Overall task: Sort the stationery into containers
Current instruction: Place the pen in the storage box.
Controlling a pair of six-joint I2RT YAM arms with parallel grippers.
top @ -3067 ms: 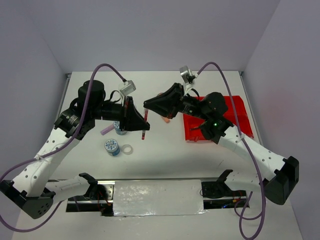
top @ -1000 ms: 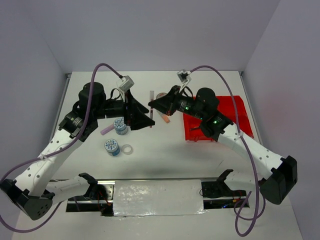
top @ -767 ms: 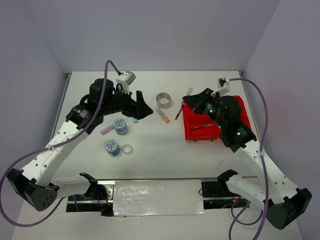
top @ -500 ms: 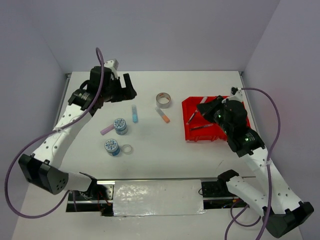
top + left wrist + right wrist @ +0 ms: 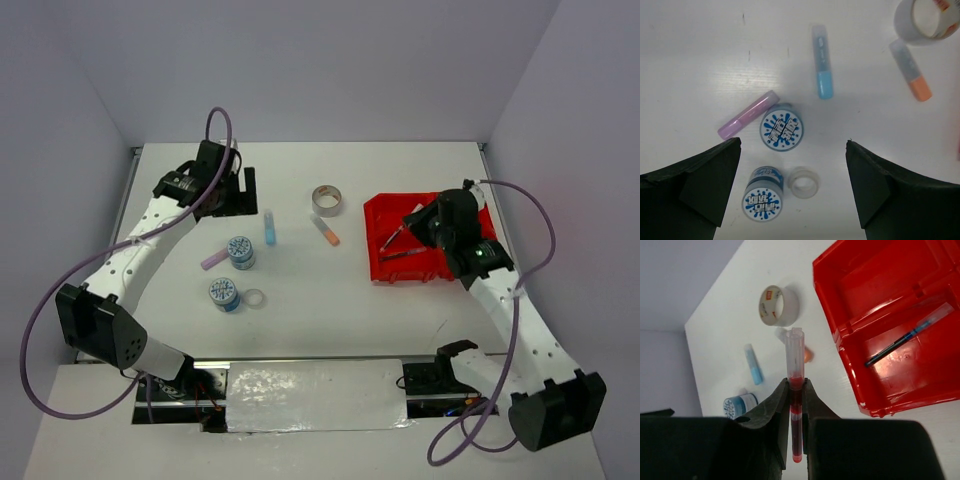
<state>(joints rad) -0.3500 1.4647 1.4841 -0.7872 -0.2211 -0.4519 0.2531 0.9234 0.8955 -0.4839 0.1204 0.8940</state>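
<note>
Over the bright red four-compartment plastic tray (image 5: 470, 215), left side: right gripper (image 5: 412, 222) pinching a thin red pen (image 5: 795, 360), up off the tray.
Near-left compartment: thin blue pen (image 5: 405, 256), lying flat.
Left gripper (image 5: 238, 190): far left, fingers spread wide, holding nothing.
Loose on the white table (image 5: 330, 320): grey tape roll (image 5: 325, 199), orange stubby marker (image 5: 325, 230), light-blue stubby marker (image 5: 269, 227), lilac stubby marker (image 5: 213, 259), two round blue-white patterned jars, small clear tape ring (image 5: 254, 298).

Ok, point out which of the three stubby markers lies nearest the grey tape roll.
The orange marker, right beside the grey tape roll. The light-blue marker lies further left, and the lilac marker is furthest, beside a patterned jar.
</note>
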